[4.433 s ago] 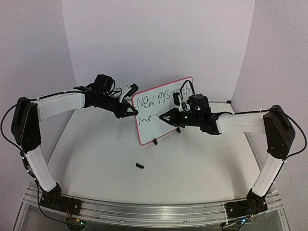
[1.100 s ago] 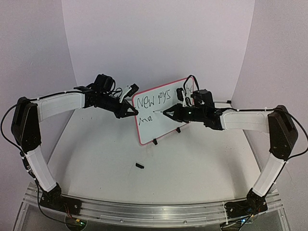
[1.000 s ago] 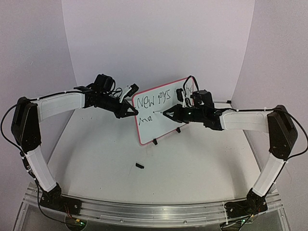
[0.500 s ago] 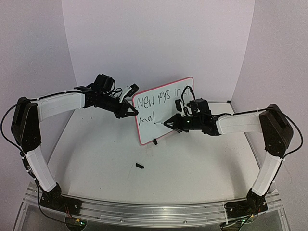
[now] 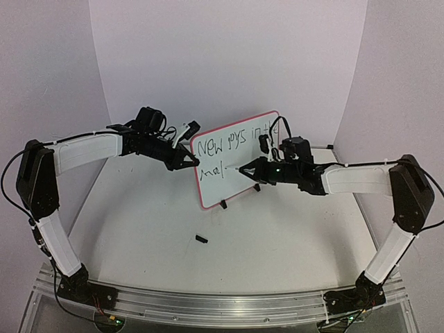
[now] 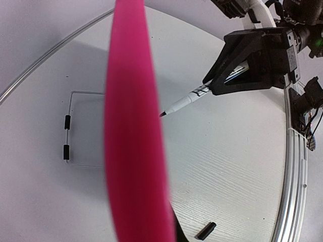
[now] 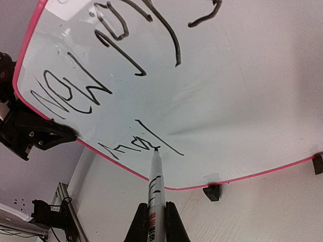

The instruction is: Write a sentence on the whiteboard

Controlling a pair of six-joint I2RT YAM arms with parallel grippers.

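The whiteboard point(image 5: 239, 173) point(image 7: 227, 91), white with a thin red-pink frame, stands tilted at mid-table. My left gripper point(image 5: 189, 163) is shut on its left edge; in the left wrist view the blurred pink frame point(image 6: 132, 126) hides the jaws. My right gripper point(image 5: 254, 168) point(image 7: 154, 210) is shut on a black-and-white marker point(image 7: 155, 181) point(image 6: 191, 98). The marker's tip is just off the board beside the last stroke of the lower row. The sentence point(image 5: 232, 142) point(image 7: 75, 91) shows an upper row of black letters and a short lower row point(image 7: 141, 143).
The marker's black cap point(image 5: 202, 239) point(image 6: 206, 231) lies on the table in front of the board. The board's small black feet point(image 5: 223, 204) point(image 7: 212, 192) rest on the table. A thin wire stand point(image 6: 66, 143) lies behind the board. A metal rail point(image 5: 208, 302) runs along the near edge.
My right gripper swept down the board, drawing a long slanted stroke in the lower row, then moved right and up. The left arm and the board stayed still.
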